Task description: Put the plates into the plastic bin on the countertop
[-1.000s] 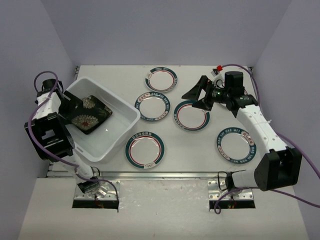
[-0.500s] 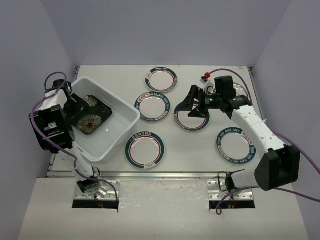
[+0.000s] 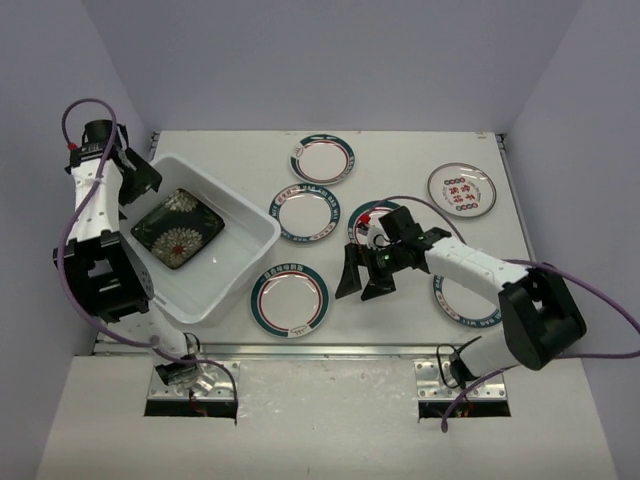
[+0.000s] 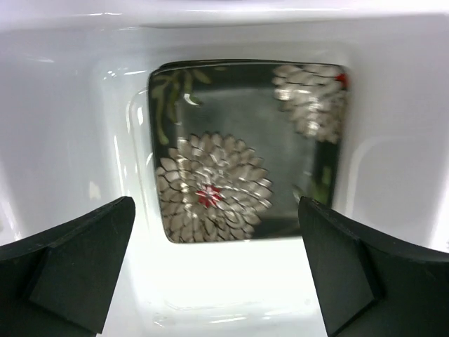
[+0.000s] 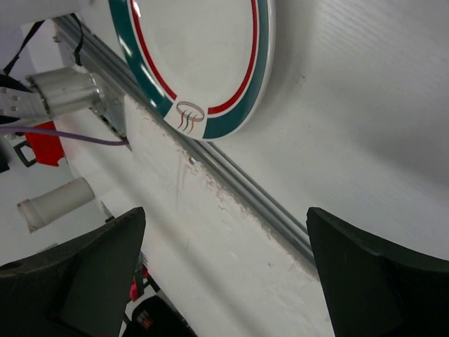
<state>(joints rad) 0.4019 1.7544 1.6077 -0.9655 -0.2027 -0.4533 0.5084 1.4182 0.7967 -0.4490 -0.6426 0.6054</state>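
A square black plate (image 3: 178, 228) with white flowers lies flat inside the plastic bin (image 3: 258, 245) at the left; it also fills the left wrist view (image 4: 245, 151). My left gripper (image 3: 140, 180) is open and empty, above the bin's far left rim (image 4: 210, 309). Several round teal-rimmed plates (image 3: 290, 298) lie on the countertop (image 3: 400, 325). My right gripper (image 3: 362, 277) is open and empty, low over the countertop just right of the front plate (image 5: 203, 56). My right arm partly hides two plates (image 3: 470, 300).
A round plate with red lettering (image 3: 460, 190) lies at the back right. The metal rail (image 3: 330, 348) runs along the front edge and shows in the right wrist view (image 5: 238, 189). Purple cables trail from both arms.
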